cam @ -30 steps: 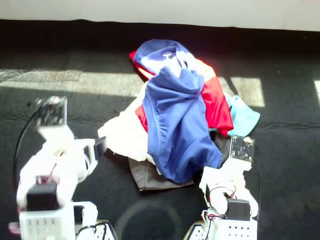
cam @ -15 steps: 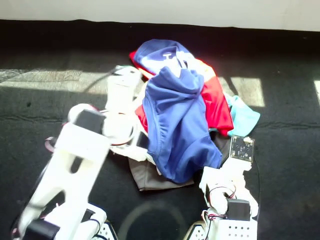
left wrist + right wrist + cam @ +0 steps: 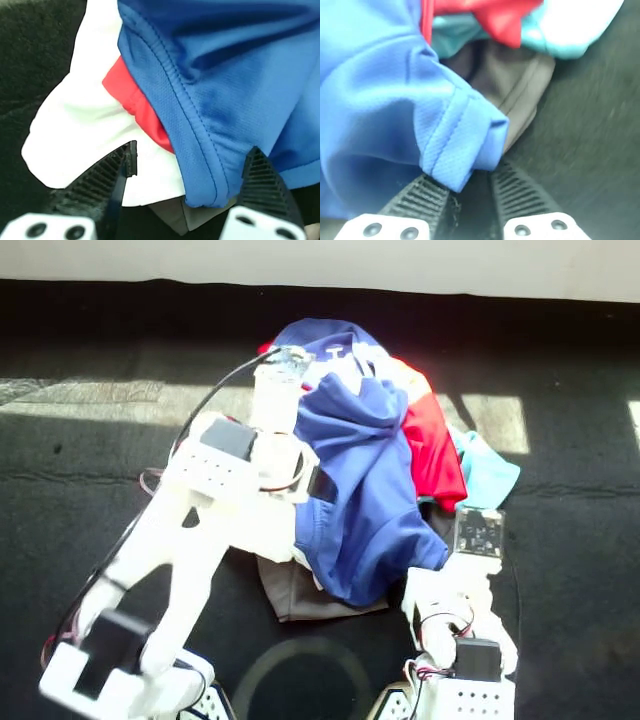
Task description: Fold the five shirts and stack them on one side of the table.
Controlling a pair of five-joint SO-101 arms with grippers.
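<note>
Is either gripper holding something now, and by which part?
The left gripper is open, holding nothing. The blue shirt has its hemmed corner at the right gripper; a grip cannot be told.

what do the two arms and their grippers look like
Both arms are white, boxy plastic links with black servo blocks. The left arm trails black and red cables; the right arm carries a small dark circuit board at its wrist. The left gripper has black ridged fingers on a white base with screw holes; the right gripper is the same black on white.
</note>
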